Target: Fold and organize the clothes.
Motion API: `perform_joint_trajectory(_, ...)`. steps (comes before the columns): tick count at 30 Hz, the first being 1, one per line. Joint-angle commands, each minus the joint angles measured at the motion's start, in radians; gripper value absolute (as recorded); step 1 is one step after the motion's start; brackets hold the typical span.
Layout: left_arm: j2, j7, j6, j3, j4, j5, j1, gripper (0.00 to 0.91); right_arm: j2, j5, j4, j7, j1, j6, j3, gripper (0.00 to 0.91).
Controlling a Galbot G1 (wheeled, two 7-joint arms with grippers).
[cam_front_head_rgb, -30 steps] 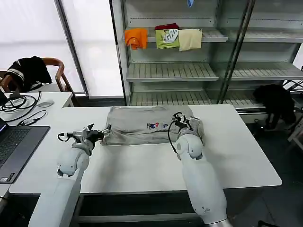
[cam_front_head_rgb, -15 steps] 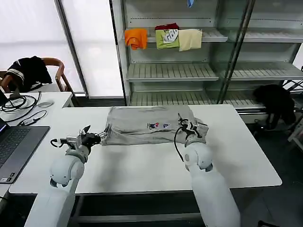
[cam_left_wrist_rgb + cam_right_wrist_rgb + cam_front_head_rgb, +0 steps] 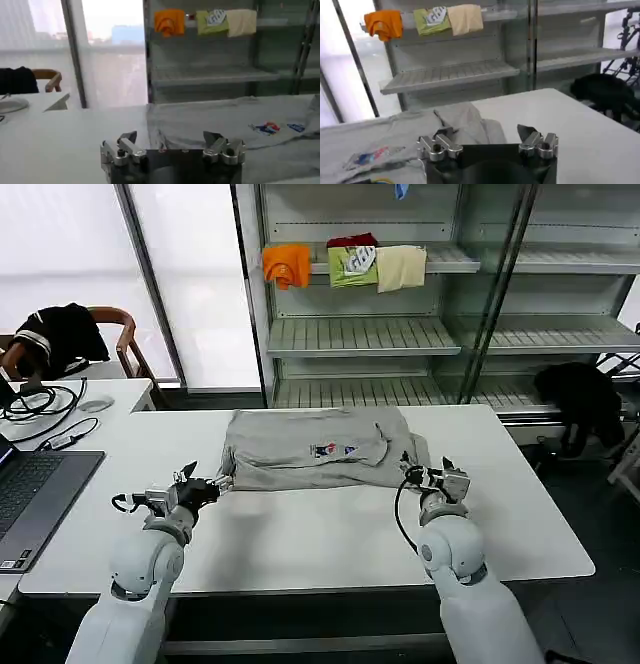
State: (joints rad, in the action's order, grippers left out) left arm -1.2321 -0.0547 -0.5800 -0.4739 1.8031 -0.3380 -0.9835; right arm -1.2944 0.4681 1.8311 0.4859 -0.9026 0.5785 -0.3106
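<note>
The light grey shirt lies partly folded on the white bench, toward its far edge and roughly centred between the two arms. Its long axis runs left to right across the bench, parallel to the far edge. The small multicolour chest print faces up near the middle, and a folded-over flap of cloth bunches at the shirt's right end. In the left wrist view the print sits off to one side on the grey cloth.

The left end effector rests low over the bench at the shirt's near-left corner, just beside the hem, its fingers spread apart with nothing between them. The right end effector hovers just off the shirt's right end, near the bunched flap, its fingers likewise apart and holding nothing.

Behind the bench stands a metal shelf unit with orange, green and cream folded clothes on an upper shelf. A laptop sits on the desk to the left.
</note>
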Motion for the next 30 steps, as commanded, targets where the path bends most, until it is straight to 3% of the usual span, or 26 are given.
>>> perform_joint_trajectory(1,-0.008,-0.006,0.000,-0.003,-0.027,0.014,-0.015,0.907,0.051,-0.038,-0.016,-0.030,-0.025,0.003,-0.009,0.907)
perform_joint_trajectory(30,-0.022,-0.003,0.001,0.022,-0.107,0.032,0.015,0.907,0.023,-0.122,-0.138,-0.065,0.018,0.005,0.056,0.907)
